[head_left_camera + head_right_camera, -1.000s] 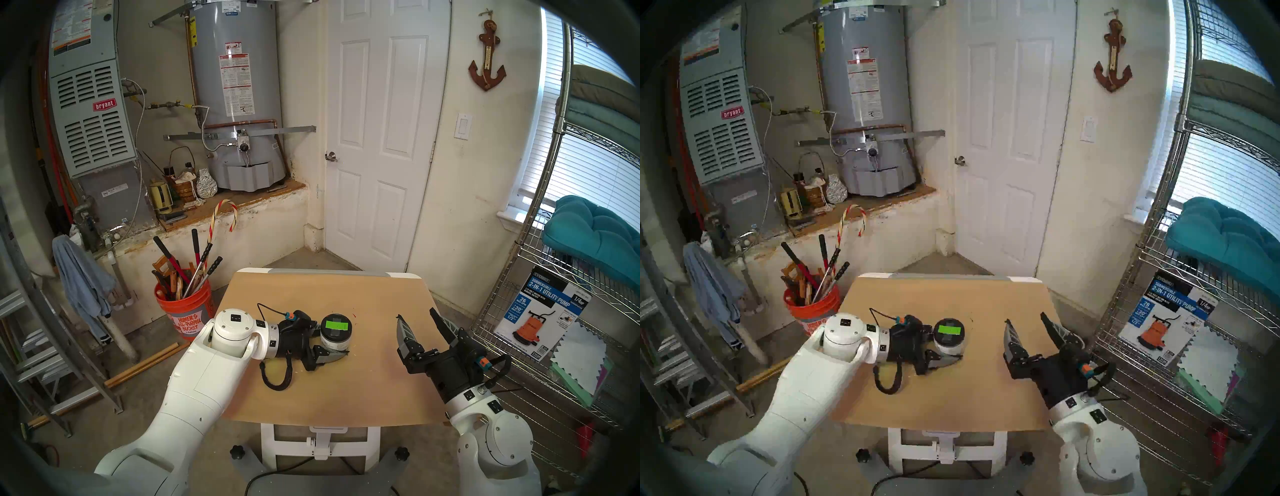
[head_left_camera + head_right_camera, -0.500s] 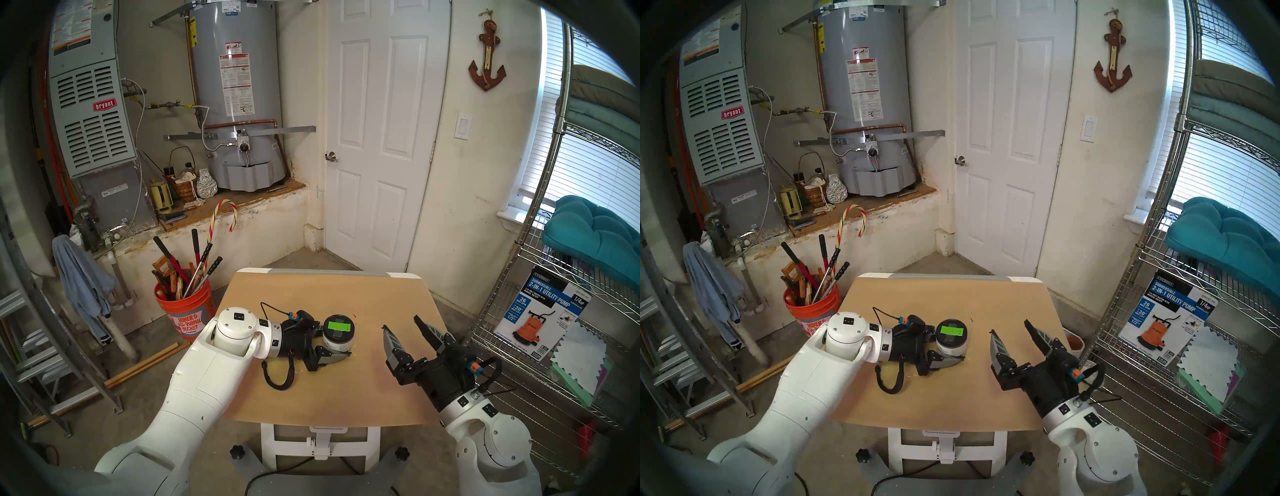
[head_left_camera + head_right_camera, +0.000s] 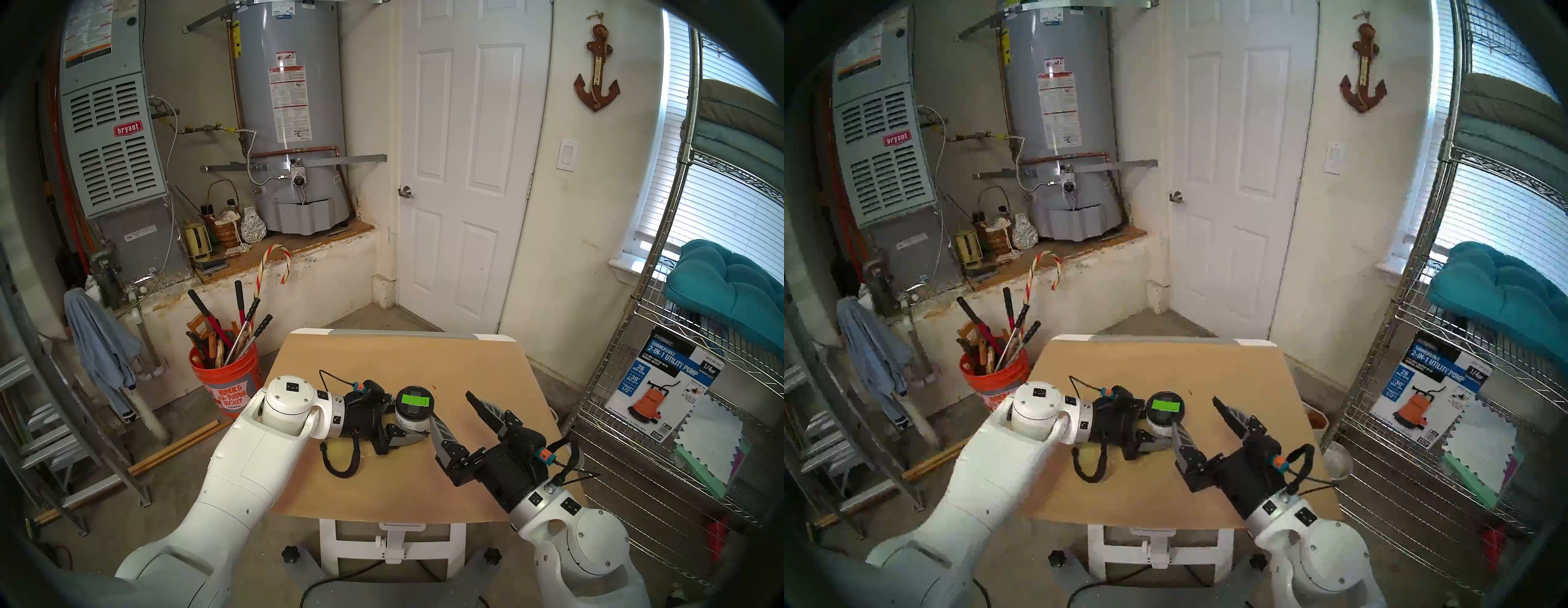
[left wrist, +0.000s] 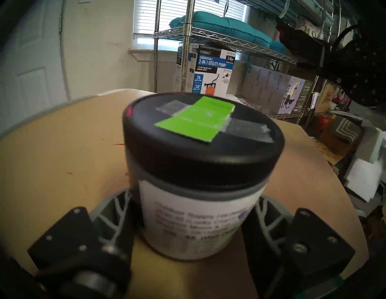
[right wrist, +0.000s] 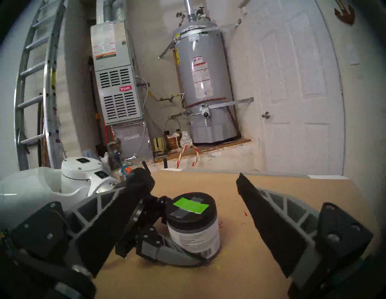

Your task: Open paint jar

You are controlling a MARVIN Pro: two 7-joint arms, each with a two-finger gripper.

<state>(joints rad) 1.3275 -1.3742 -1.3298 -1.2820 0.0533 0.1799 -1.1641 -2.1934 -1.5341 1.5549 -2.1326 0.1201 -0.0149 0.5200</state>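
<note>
— While the paint jar [image 3: 413,411] is sitting upright on the table [image 3: 424,488], lid [image 4: 200,133] on, what is gripping it?
— I'm clamping its body with the left gripper [image 3: 406,424]; the right gripper [image 3: 452,406] is gaping wide beside it, holding nothing.

I stand in a home utility room or garage. Evidence: furnace [image 3: 111,140] at 10 o'clock, water heater [image 3: 288,114] at 11 o'clock, panelled door [image 3: 464,170] at 12 o'clock, wire shelving [image 3: 695,382] at 3 o'clock, tool bucket [image 3: 225,378] at 9 o'clock.
</note>
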